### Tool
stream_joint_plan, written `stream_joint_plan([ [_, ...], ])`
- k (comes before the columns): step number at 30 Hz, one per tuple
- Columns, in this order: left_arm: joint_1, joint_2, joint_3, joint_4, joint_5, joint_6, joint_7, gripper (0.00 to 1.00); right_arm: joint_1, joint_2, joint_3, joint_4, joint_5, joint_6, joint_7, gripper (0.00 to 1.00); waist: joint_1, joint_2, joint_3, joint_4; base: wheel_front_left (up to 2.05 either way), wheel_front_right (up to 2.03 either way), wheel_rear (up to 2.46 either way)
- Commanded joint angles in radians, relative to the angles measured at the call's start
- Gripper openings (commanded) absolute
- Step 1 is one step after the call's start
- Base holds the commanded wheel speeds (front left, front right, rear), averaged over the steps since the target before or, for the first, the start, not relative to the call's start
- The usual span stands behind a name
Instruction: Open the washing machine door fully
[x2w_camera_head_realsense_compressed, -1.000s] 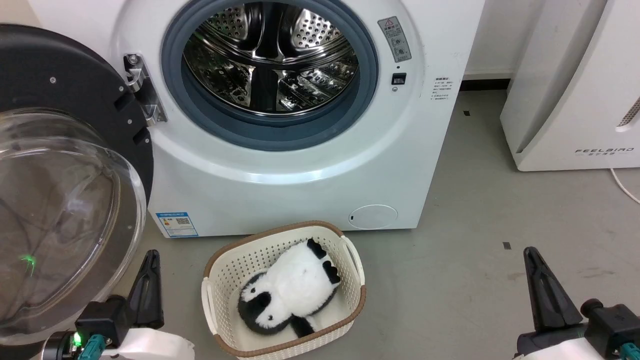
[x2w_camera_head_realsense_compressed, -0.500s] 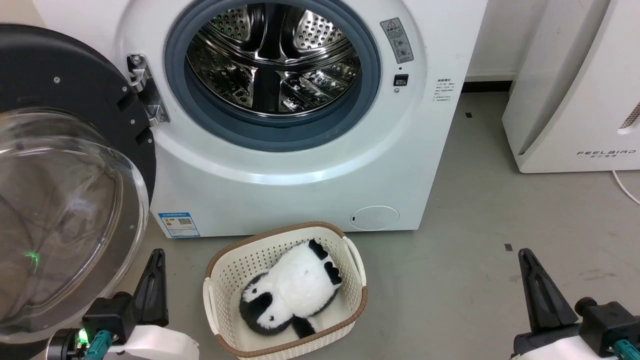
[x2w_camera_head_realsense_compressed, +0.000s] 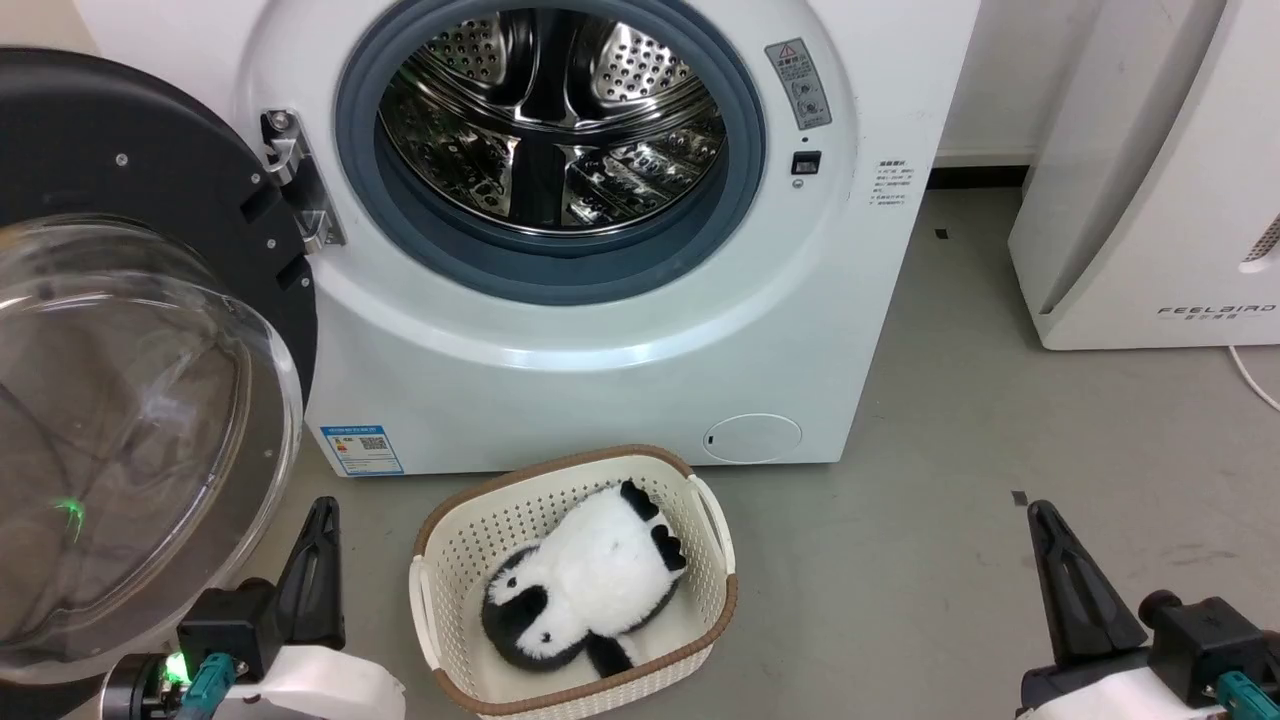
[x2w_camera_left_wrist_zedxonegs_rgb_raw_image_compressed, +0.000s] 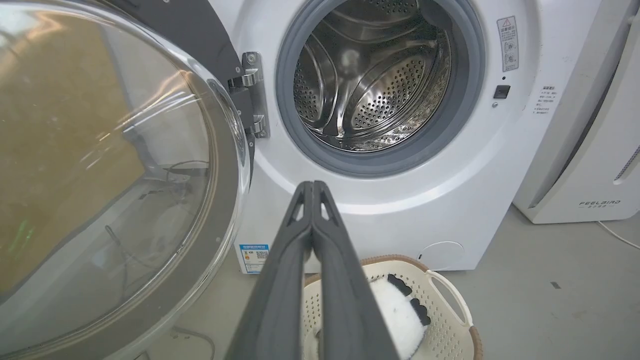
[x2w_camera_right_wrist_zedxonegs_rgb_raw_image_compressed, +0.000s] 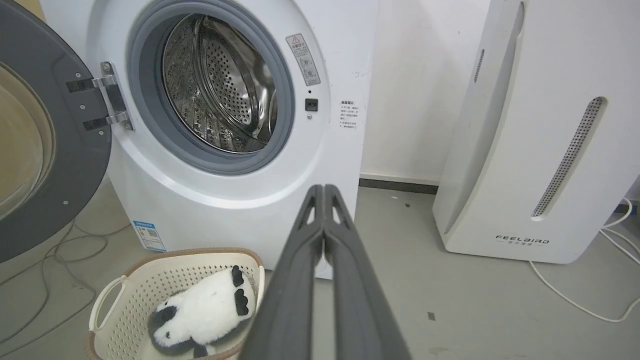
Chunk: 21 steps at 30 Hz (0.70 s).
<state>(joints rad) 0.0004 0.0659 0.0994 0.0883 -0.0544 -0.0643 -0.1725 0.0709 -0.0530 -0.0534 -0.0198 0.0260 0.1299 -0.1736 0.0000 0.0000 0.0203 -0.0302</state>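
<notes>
Washing machine door (x2w_camera_head_realsense_compressed: 150, 130) stands swung wide on its hinge, left of the washing machine (x2w_camera_head_realsense_compressed: 560, 350), drum mouth uncovered. Left pincer (x2w_camera_head_realsense_compressed: 325, 508) and right pincer (x2w_camera_head_realsense_compressed: 1040, 512) hover low before the washing machine, each pressed together, empty. Opening looks finished; the next move likely calls only for confirming the door is at its stop.

Setting reads as a laundry test bay: front-loading washing machine (x2w_camera_head_realsense_compressed: 600, 380) and FEELBIRD appliance (x2w_camera_head_realsense_compressed: 1130, 200) on bare grey floor (x2w_camera_head_realsense_compressed: 950, 450), plain white wall (x2w_camera_right_wrist_zedxonegs_rgb_raw_image_compressed: 415, 100), laundry basket (x2w_camera_head_realsense_compressed: 470, 535) holding a plush panda (x2w_camera_head_realsense_compressed: 590, 570).
</notes>
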Motion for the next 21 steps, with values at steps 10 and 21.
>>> stream_joint_plan([
  [10,0.000,-0.006,-0.016,-0.017,0.013,0.012,0.024,0.00,-0.026,0.001,0.009,0.004,-0.010,0.000,0.024,0.00,0.0000,0.0000,-0.003,0.004,0.00,0.00,0.00],
  [21,0.000,-0.007,-0.028,-0.027,0.018,0.019,0.044,0.00,-0.032,0.001,0.015,0.006,-0.012,0.000,0.045,0.00,0.0000,0.0000,-0.005,0.007,0.00,0.00,0.00],
])
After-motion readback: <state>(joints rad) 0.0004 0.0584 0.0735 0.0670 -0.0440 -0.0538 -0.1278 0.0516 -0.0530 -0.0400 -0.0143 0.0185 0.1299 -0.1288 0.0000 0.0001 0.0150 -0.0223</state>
